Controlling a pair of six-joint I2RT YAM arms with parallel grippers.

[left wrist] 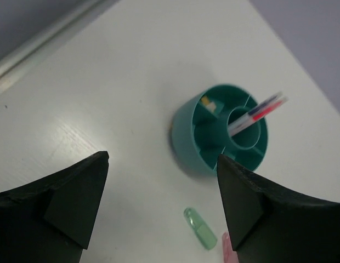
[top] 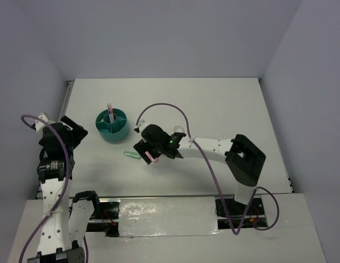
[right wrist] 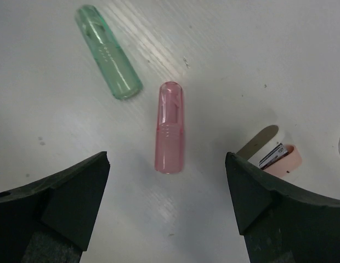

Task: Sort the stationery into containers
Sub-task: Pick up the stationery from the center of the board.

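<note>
Sorting looks partly done, since a few pieces are already put away. At the far left of the overhead view the left fingers (left wrist: 71,203) hang spread and empty above bare desk (top: 214,104), over no loose item. I read that as a waiting pose that keeps this arm out of the other's way.

Just right of them the teal cup (top: 112,137) stands upright, with pens (left wrist: 256,111) leaning out of its central ring, the deep slot that suits long things. One outer compartment holds a small tan block (left wrist: 212,104). The other compartments I can see into from the left wrist view look empty.

Below and right of the cup, the green eraser (right wrist: 108,67) lies flat on the desk, near the cup but apart from it. Just beside it, not touching, lies the pink eraser (right wrist: 170,127).

The right fingers (right wrist: 66,203) are spread wide on either side of the pink eraser and pinch nothing. Its long sides face the two fingers, so closing would catch it across its narrow width. My guess is that the step in hand is picking up this eraser, then carrying it left to an outer compartment. Its smooth, rounded shell could roll or squirt out if the fingers close off-centre.

At the right edge of the right wrist view a small pink-and-tan object (right wrist: 279,156) peeks out from behind the finger. I cannot tell what it is.
</note>
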